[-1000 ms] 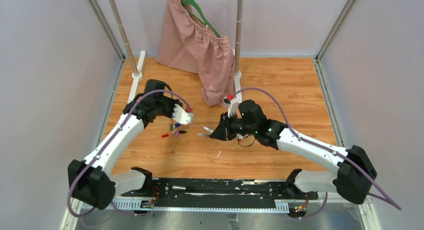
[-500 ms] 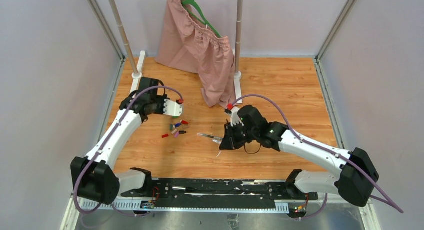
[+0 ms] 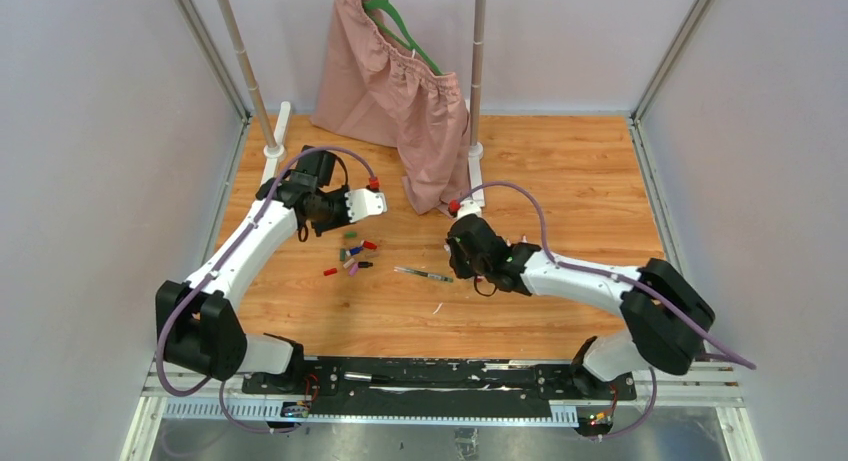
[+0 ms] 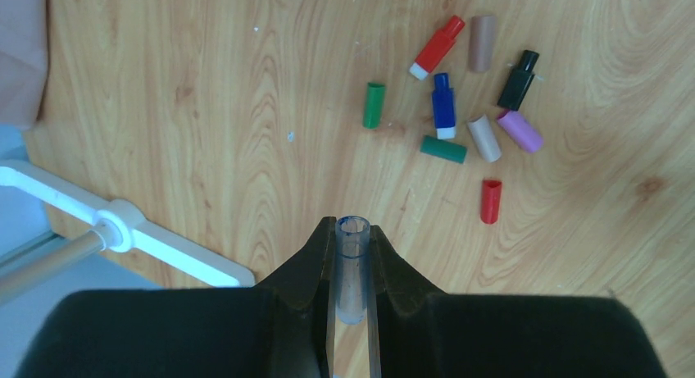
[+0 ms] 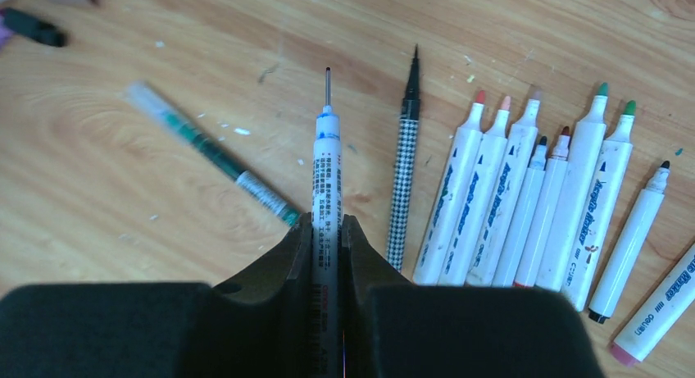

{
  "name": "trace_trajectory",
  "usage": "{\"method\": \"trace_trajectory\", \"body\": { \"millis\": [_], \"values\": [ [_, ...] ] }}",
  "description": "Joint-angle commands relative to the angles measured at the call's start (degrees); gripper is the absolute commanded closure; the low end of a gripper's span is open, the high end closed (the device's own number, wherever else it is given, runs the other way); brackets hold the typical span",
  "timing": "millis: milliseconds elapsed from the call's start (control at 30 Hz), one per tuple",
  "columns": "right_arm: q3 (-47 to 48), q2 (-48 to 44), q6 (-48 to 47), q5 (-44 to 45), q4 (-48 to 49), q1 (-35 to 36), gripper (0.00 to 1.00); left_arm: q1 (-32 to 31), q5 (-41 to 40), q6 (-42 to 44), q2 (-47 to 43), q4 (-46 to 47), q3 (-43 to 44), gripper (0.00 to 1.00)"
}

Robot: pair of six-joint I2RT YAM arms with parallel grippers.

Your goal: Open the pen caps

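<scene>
An uncapped pen (image 5: 326,165) is clamped in the right pincer (image 5: 328,230), beside bare markers (image 5: 524,198) on the worktop (image 5: 123,206). Loose pen caps (image 4: 443,107) are scattered leftward. Farther back, what appears to be a clear cap (image 4: 353,267) is gripped by the left pincer (image 4: 354,255).

**Held:** left fingers (image 4: 305,267), black, closed on a clear cap (image 4: 352,280). The cap has a blue-tinted rim, and its open end points away from the camera.

**Loose on the wooden table (image 4: 205,107), upper right, lying flat in a cluster:**
- red cap with white end (image 4: 437,47)
- tan cap (image 4: 482,43), just beside the first
- black cap (image 4: 519,79)
- light green cap (image 4: 374,105)
- blue cap with white end (image 4: 443,106)
- dark green cap (image 4: 443,149)
- off-white cap (image 4: 484,138)
- purple cap (image 4: 520,131), just beside the off-white one
- plain red cap (image 4: 490,201), at the near edge of the group

**Left edge:** white stand foot (image 4: 123,230) with a rod rising from it.

**Top-left corner:** pink cloth (image 4: 20,50).
</scene>
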Motion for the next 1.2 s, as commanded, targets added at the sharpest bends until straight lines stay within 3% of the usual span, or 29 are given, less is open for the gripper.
{"method": "trace_trajectory", "body": {
  "millis": [0, 400, 533, 667, 767, 967, 1167],
  "values": [
    [1.2, 5.0, -0.5, 9.1, 5.0, 1.3, 1.00, -0.2, 3.0, -3.7, -0.4, -1.3, -0.3, 1.00],
    [0.1, 12.4, 1.7, 9.3, 8.5, 1.7, 0.67, -0.9, 4.6, -5.0, -0.5, -1.3, -1.4, 1.00],
    [-1.4, 11.9, 2.3, 9.5, 8.3, 1.6, 0.65, -1.3, 4.7, -5.0, -0.4, -1.3, -1.7, 1.00],
    [-2.1, 10.6, 2.7, 10.1, 7.2, 1.7, 0.72, -2.3, 5.3, -5.6, 0.5, -1.2, -1.2, 1.00],
    [-3.4, 6.1, 3.0, 11.8, 5.5, 1.7, 0.80, -5.3, 6.8, -8.1, 4.3, -1.1, 0.3, 1.00],
    [-5.6, -3.5, 4.3, 12.5, 3.1, 1.6, 0.63, -9.9, 7.0, -14.1, 12.9, 2.5, 2.0, 1.00],
    [-8.4, -12.7, 5.4, 10.5, 0.1, 1.6, 0.54, -10.8, 7.5, -17.3, 19.6, 6.6, 3.1, 0.85]
  ]
}}
